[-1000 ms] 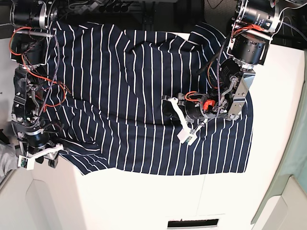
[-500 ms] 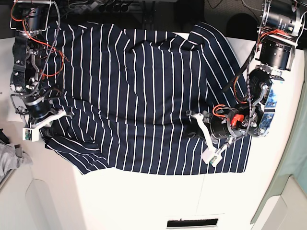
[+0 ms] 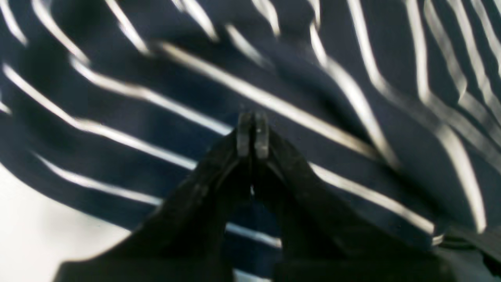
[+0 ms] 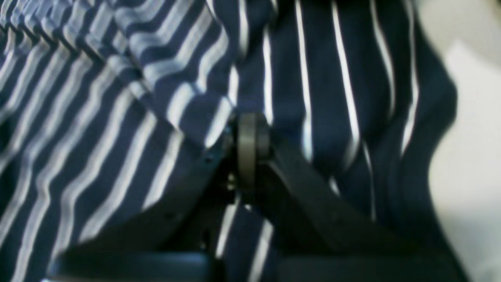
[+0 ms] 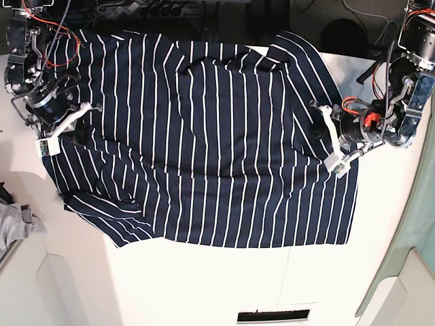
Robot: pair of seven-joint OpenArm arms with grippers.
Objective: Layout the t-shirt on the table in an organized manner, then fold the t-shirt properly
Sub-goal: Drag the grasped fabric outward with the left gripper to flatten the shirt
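Note:
The dark navy t-shirt (image 5: 204, 136) with thin white stripes lies spread over the white table (image 5: 204, 285), neckline toward the top and hem toward the bottom. My left gripper (image 5: 316, 130) rests over its right side. In the left wrist view the left gripper (image 3: 252, 133) is shut above blurred striped fabric (image 3: 352, 156), and I see no cloth between the tips. My right gripper (image 5: 80, 130) is at the shirt's left edge. The right wrist view shows the right gripper (image 4: 252, 133) shut, with the shirt (image 4: 188, 109) lying below the tips.
A small grey cloth (image 5: 17, 224) lies at the left edge of the table. A thin dark seam (image 5: 289, 272) runs down the tabletop below the hem. A dark slot (image 5: 272, 316) sits at the bottom edge. Cables and motors crowd the top corners.
My left gripper, shut throughout, swept from the shirt's middle out to its right side. My right gripper moved up along the left edge and then shut.

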